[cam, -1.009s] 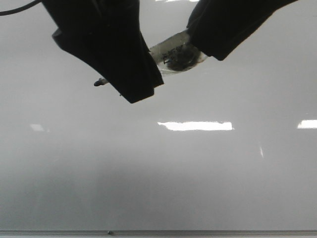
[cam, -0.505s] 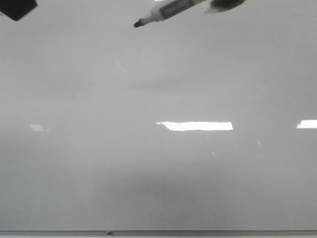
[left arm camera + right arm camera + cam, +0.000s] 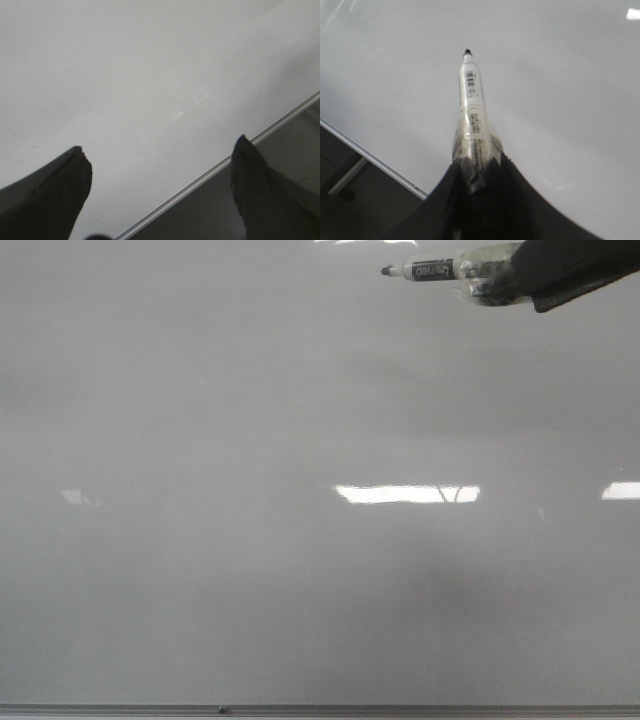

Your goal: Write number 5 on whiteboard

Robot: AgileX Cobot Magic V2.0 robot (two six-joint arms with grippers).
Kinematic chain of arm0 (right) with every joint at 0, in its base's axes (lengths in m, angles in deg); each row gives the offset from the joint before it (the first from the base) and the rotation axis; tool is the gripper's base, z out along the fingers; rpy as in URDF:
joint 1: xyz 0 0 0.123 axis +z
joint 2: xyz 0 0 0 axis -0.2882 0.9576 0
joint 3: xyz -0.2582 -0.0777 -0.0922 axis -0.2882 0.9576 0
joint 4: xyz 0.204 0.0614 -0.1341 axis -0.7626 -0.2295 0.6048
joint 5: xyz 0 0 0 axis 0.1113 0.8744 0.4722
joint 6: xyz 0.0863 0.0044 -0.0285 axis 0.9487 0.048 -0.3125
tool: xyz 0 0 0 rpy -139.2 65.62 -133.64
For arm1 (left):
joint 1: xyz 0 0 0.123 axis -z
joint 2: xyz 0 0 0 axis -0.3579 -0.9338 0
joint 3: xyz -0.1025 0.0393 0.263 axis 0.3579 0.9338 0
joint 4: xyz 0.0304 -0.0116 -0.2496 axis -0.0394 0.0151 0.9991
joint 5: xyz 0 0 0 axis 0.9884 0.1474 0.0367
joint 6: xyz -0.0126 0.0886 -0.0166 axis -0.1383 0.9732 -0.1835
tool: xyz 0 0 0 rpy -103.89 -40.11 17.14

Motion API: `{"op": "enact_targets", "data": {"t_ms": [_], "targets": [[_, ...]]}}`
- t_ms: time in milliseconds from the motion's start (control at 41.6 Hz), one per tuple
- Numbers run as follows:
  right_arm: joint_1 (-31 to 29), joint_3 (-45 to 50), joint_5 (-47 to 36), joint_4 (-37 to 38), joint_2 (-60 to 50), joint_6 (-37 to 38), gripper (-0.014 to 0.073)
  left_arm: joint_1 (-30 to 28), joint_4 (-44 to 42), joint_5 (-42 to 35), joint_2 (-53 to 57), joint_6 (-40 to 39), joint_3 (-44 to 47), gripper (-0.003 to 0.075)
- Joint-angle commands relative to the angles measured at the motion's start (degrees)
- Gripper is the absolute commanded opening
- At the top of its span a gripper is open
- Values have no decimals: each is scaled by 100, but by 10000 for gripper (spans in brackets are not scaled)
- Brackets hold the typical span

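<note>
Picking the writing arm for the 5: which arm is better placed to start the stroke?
Right. The right gripper is shut on the white black-tipped marker, tip uncapped and pointing at the glossy grey-white whiteboard. The left gripper is open and empty. No stroke shows on the board.

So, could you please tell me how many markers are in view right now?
1. The marker is gripped by the right gripper near the top right of the front view, cap off, above the whiteboard. The left gripper is open and empty.

Matte black left hand [image 3: 160, 195], two tapered pointed fingers [image 3: 55, 195], right hand [image 3: 480, 200] equally black
</note>
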Motion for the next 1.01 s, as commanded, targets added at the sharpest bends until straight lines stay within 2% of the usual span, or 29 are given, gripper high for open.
{"op": "enact_targets", "data": {"t_ms": [0, 144, 481, 985], "targets": [[-259, -148, -632, 27, 47, 29, -69, -23, 88, -421, 0, -70, -143, 554], [-811, -155, -539, 27, 175, 29, -69, -23, 88, -433, 0, -70, -143, 554], [-812, -184, -941, 27, 525, 23, -69, -23, 97, -565, 0, -70, -143, 554], [-812, -1068, -839, 109, 1662, -336, -69, -23, 97, -565, 0, -70, -143, 554]]}}
